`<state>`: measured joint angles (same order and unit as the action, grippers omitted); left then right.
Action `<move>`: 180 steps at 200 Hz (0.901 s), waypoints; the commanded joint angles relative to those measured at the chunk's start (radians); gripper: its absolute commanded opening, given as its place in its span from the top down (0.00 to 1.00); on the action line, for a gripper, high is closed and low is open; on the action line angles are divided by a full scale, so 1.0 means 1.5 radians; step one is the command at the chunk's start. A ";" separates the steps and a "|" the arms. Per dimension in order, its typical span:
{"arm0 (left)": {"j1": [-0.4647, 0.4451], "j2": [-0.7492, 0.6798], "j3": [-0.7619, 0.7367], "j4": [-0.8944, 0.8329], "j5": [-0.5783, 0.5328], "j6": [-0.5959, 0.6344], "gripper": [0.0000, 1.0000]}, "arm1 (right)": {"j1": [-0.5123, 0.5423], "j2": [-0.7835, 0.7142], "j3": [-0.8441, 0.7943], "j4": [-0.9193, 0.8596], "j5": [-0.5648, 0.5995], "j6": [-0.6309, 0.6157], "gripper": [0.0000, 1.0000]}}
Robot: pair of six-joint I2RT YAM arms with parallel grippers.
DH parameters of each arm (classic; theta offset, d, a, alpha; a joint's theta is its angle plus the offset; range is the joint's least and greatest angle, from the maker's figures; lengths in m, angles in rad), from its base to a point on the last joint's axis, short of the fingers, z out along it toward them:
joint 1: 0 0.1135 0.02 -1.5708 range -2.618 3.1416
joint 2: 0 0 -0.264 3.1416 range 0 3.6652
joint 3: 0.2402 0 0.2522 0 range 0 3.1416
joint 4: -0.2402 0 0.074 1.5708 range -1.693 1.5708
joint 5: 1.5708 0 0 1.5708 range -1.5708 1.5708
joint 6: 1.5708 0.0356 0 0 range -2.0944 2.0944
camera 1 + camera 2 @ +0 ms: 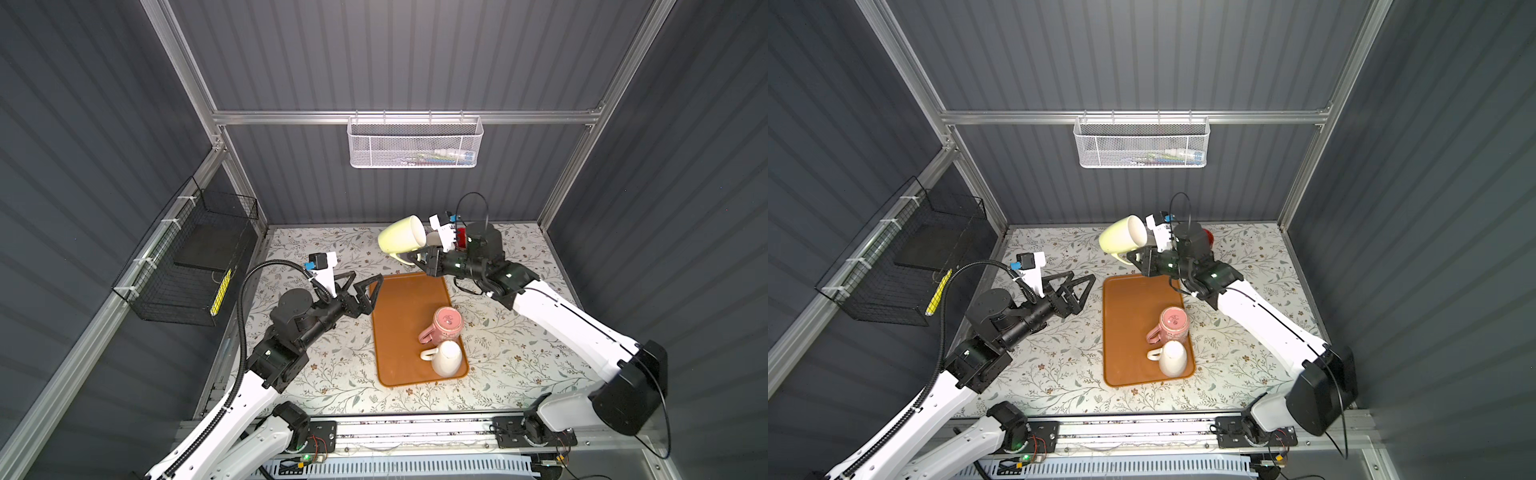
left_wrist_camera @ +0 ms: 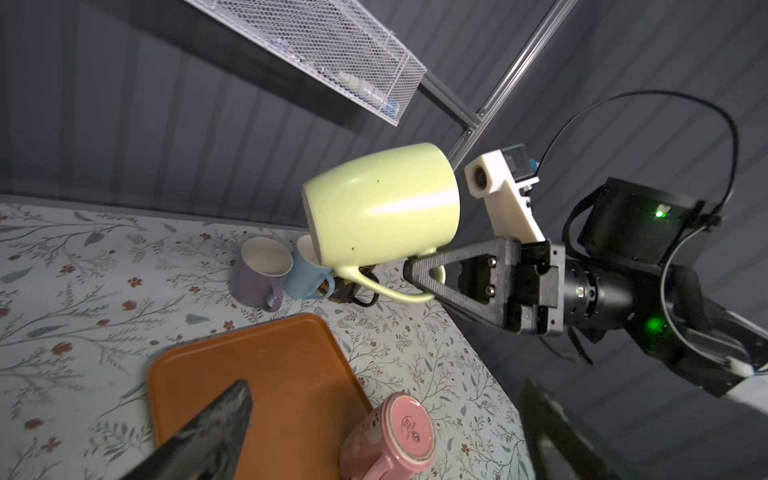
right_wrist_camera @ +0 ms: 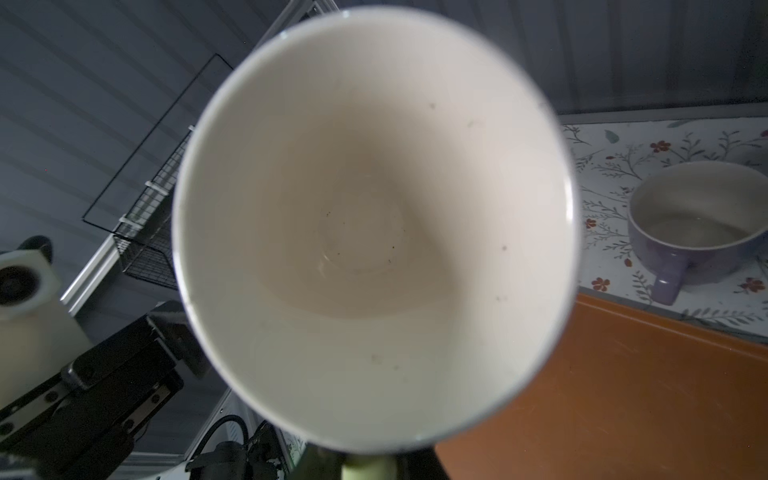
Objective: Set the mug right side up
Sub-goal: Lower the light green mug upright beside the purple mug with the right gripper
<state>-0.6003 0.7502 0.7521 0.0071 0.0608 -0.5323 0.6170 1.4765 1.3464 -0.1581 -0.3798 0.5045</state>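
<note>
The right gripper (image 1: 415, 257) squeezes the handle (image 2: 386, 290), a good place to hold, of the hard, slippery, breakable-looking yellow mug (image 1: 402, 236), tipped sideways above the table's (image 1: 316, 374) far side; the left gripper (image 1: 368, 276) gapes empty.

You're looking into a booth of dark grey ribbed wall panels (image 1: 374, 54) set in an aluminium frame (image 1: 291, 117). A white mesh basket (image 1: 415, 145) hangs from the back rail, a black wire basket (image 1: 183, 286) is tied along the left wall, and the counter (image 1: 528, 357) has a pale floral-print covering, the brightest surface in view
</note>
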 commanded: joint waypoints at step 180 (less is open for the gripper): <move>0.003 -0.090 -0.190 -0.106 -0.039 -0.006 0.00 | 0.077 0.495 0.580 -0.336 0.389 -0.178 1.00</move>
<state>-0.6003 0.6353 0.4980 -0.1646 -0.0074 -0.5274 0.7326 2.1895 2.1380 -0.6861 0.1452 0.2821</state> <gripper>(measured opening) 0.996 0.148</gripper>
